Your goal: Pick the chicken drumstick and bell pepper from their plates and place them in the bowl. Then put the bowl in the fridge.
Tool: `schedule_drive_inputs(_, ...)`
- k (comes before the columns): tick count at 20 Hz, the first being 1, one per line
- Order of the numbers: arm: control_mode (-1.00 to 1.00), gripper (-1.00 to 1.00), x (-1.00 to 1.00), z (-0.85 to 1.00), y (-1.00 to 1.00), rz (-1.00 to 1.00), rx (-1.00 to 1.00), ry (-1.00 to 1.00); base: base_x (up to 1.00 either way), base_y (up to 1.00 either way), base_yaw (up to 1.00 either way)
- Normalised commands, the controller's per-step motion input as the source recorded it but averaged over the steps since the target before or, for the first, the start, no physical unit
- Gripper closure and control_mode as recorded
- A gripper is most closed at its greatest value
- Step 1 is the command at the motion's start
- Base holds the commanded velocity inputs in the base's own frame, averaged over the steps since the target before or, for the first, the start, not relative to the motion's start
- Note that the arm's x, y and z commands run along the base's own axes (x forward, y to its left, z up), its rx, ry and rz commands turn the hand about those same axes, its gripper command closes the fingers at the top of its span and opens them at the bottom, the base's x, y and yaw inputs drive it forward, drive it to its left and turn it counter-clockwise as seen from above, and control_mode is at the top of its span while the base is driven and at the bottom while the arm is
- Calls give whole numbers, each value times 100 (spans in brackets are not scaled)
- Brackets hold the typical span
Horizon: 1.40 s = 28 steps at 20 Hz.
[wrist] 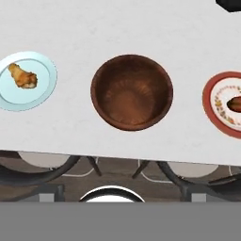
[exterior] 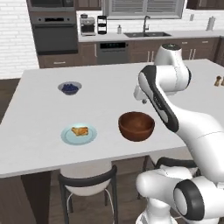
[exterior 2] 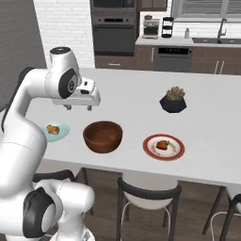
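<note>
The two-finger gripper (exterior 2: 79,107) hangs above the white counter (exterior: 39,109), behind the bowl and clear of everything; its short dark fingers (exterior 2: 68,108) point down and stand wide apart, holding nothing. In the left base view the gripper (exterior: 139,99) is mostly hidden behind the white arm.

Nearest to it, toward the counter's front edge, sits the large, deep, round reddish-brown wooden bowl (wrist: 132,92), upright, its grained inside bare.

On one side of the bowl, near but not touching, lies the flat, round, plain light blue plate (wrist: 40,89). On it rests the chicken drumstick (wrist: 22,76), a small, lumpy, golden orange-brown piece lying slantwise, off the plate's centre.

On the bowl's other side, also apart from it, is the flat white plate with a red-brown rim (exterior 2: 153,151) and a patterned border. The small glossy red bell pepper with a green stem (exterior 2: 163,144) lies on its middle.

Farther back stand a small grey bowl of dark blue berries (exterior: 70,88) and a dark plant pot (exterior 2: 172,103).
</note>
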Motion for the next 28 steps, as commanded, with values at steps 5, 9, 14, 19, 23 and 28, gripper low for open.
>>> schedule_drive_inputs(5, 100, -100, 0, 0, 0, 0, 0, 0, 36, 38, -6)
schedule_drive_inputs(9, 100, -100, 0, 0, 0, 0, 0, 0, 64, -2, -2)
schedule_drive_inputs(14, 100, -100, 0, 0, 0, 0, 0, 0, 81, -11, 0)
schedule_drive_inputs(19, 100, -100, 0, 0, 0, 0, 0, 0, 83, -3, 1)
schedule_drive_inputs(23, -100, -100, 5, -29, 4, 3, 0, 0, 0, 0, 0)
schedule_drive_inputs(28, -100, -100, 7, -67, 81, 42, 0, 0, 0, 0, 0)
